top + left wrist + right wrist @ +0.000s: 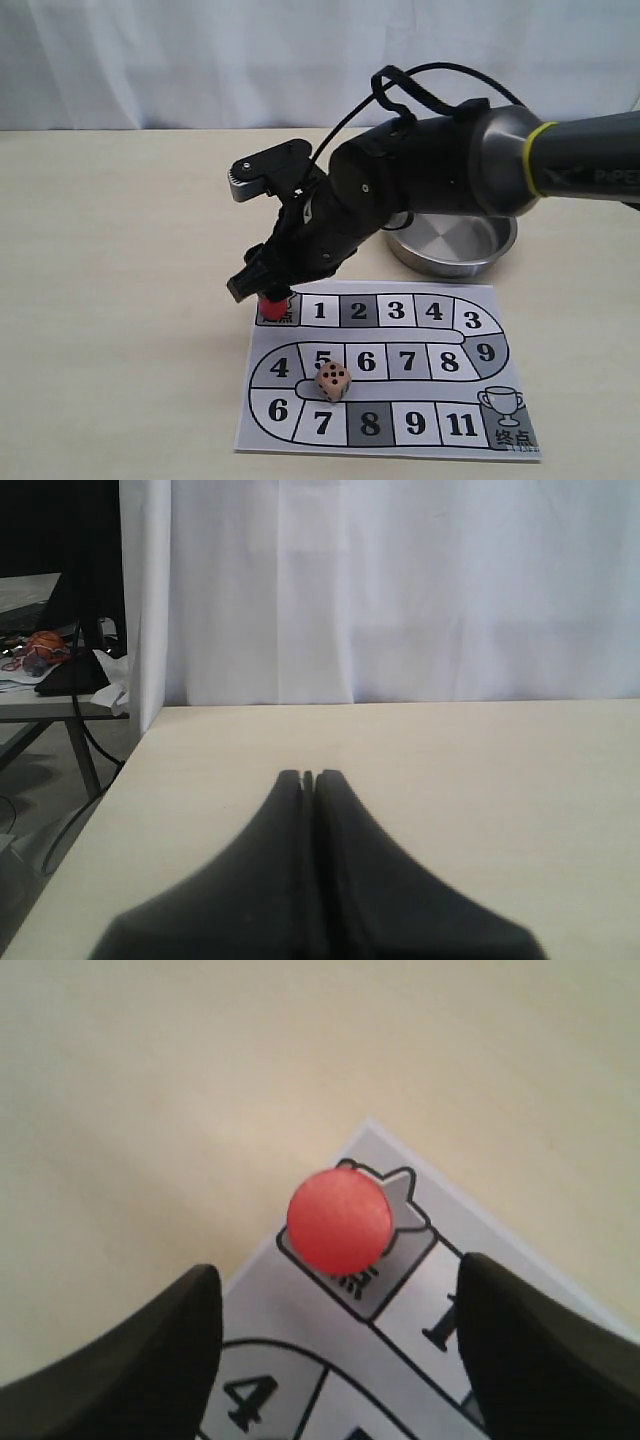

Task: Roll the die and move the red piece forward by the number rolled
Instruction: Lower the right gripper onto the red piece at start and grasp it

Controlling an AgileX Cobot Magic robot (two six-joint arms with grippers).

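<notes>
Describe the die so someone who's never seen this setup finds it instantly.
Find the printed game board on the table, nearer the camera than the metal bowl. The die sits on its left part, between the middle row's 5 and the bottom row's 7. It is the only cube: pale wood with black dots, unlike the red cylinder on the corner start square.

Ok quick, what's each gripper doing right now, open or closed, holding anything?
Left gripper: closed, nothing between its fingers.
Right gripper: open, holding nothing; the red piece stands free below it.
</notes>
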